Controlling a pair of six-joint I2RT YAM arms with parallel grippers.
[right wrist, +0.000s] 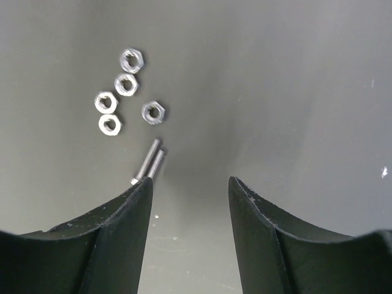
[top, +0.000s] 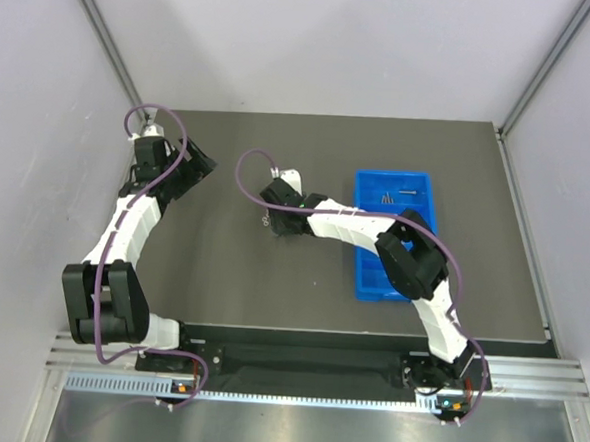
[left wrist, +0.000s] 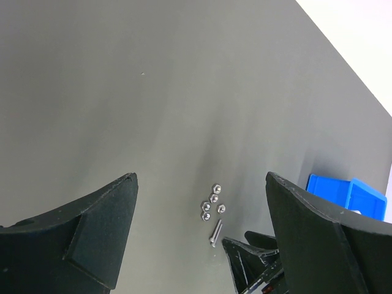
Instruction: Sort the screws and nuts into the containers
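Right pincer (right wrist: 190, 184) stood partly open, only bare surface between its jaws, gripping nothing, low over the dark grey desk (top: 271, 290) near its middle. Two thin silvery metal screws (right wrist: 150, 160) lay side by side and touching, heads toward the pincer, just beside the tip of the finger on the left of the wrist view; contact with that finger could not be told. Five silvery hexagonal metal nuts (right wrist: 126, 84) lay flat in a loose cluster just beyond the screws, none stacked. Bright blue rectangular plastic tray (top: 371, 286), divided crosswise into compartments, sat on the desk's right half, partly covered by the right arm, well apart from the loose hardware. A few thin dark bits (top: 397, 196) lay in its farthest compartment; too small to identify. Left pincer (left wrist: 201, 177) was wide open and empty, over the far-left part of the desk, well apart from nuts and screws.
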